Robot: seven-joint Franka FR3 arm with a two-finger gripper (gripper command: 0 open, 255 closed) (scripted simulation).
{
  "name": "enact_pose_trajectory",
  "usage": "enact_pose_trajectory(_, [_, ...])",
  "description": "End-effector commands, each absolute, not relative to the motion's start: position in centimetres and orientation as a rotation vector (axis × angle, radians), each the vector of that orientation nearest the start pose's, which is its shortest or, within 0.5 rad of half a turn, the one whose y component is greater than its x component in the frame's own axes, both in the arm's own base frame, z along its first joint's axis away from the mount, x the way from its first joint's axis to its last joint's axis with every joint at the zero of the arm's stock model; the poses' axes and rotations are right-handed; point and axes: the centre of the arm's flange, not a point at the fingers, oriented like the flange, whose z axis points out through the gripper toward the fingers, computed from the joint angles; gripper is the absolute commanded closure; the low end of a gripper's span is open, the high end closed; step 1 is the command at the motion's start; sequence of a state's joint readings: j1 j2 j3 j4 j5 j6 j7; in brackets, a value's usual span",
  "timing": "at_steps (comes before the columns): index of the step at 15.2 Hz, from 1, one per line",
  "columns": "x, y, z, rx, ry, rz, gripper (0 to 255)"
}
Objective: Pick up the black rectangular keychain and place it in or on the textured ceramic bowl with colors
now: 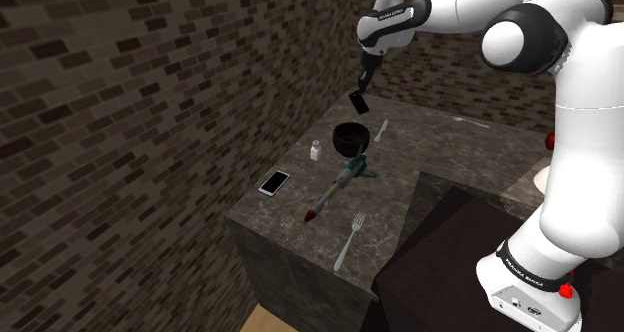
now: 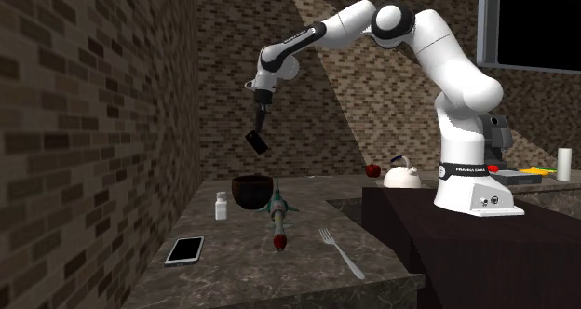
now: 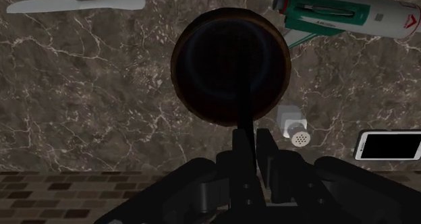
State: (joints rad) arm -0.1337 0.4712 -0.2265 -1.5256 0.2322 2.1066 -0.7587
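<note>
My gripper [image 1: 363, 86] hangs above the dark marble counter, shut on a black rectangular keychain [image 1: 359, 103] that dangles tilted below the fingers. Straight beneath it stands the dark round bowl [image 1: 350, 138], with a gap of air between the two. The second exterior view has the gripper [image 2: 260, 123], the keychain [image 2: 258, 141] and the bowl [image 2: 251, 192] stacked in one vertical line. In the wrist view the keychain [image 3: 245, 115] shows edge-on, clasped in the gripper [image 3: 247, 145], over the bowl's [image 3: 229, 64] dark inside.
Beside the bowl lie a green-and-white toy rocket [image 1: 335, 188] and a small white shaker [image 1: 315, 151]. A phone [image 1: 273, 183] and a fork [image 1: 350, 242] lie near the counter's front edge [image 1: 300, 252]. A white kettle [image 2: 402, 175] and a red apple [image 2: 372, 169] stand farther back.
</note>
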Motion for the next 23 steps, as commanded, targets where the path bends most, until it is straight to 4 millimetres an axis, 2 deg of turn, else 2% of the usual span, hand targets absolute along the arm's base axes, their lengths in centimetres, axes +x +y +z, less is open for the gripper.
enact_pose_trajectory(1, [66.6, -21.4, 39.4, -3.067, -0.499, -0.251, 255])
enact_pose_trajectory(18, [66.6, -21.4, 30.4, -3.067, -0.499, -0.251, 255])
enact_pose_trajectory(23, [66.6, -21.4, 30.0, -3.067, -0.499, -0.251, 255])
